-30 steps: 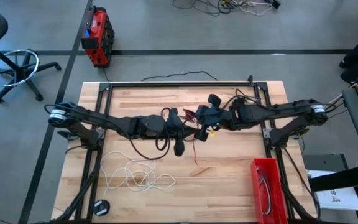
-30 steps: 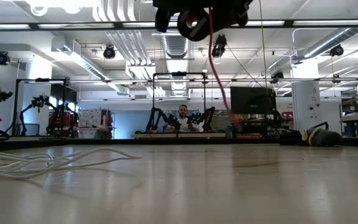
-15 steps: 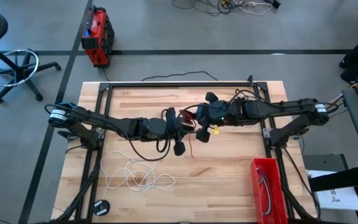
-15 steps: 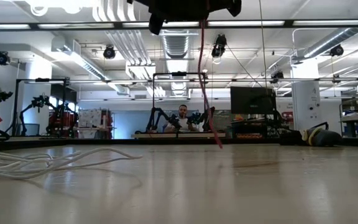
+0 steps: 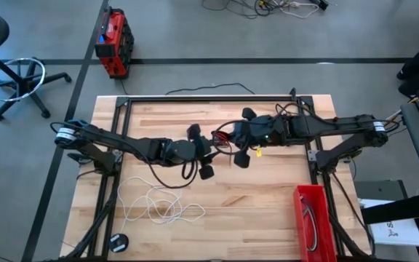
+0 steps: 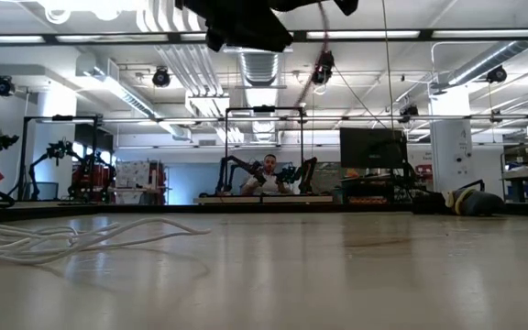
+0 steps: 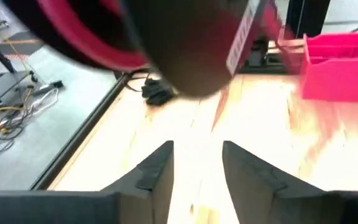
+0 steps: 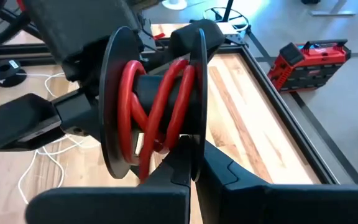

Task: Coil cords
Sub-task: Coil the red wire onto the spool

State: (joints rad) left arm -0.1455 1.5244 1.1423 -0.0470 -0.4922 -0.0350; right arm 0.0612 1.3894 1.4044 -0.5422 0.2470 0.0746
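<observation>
The red cord (image 8: 157, 106) is wound around the core of a black two-disc spool (image 8: 114, 99), held above the table's middle (image 5: 222, 137). My right gripper (image 8: 194, 165) comes from the table's right and is shut on the spool. My left gripper (image 7: 196, 168) stands open just left of the spool (image 5: 201, 151), with nothing between its fingers. A white cord (image 5: 158, 204) lies in loose loops on the table near the front left, and shows in the low view too (image 6: 53, 240). My right gripper pinches the rim of the spool's nearer disc (image 8: 197, 134) between its two fingers. It comes at the disc roughly level from the table's right. The spool is lifted clear of the table, and the red cord crosses over itself on the core.
A red bin (image 5: 313, 218) stands at the table's front right and holds a thin cord. A small black round thing (image 5: 118, 241) lies at the front left corner. A black frame runs along the table's far edge and sides (image 5: 209, 98).
The red cord's loose end hung down to the table a second ago. It has been drawn up and now hangs only at the top of the low view. My right gripper has turned with the spool and shifted slightly toward the far edge. My left gripper has eased toward the table's left.
</observation>
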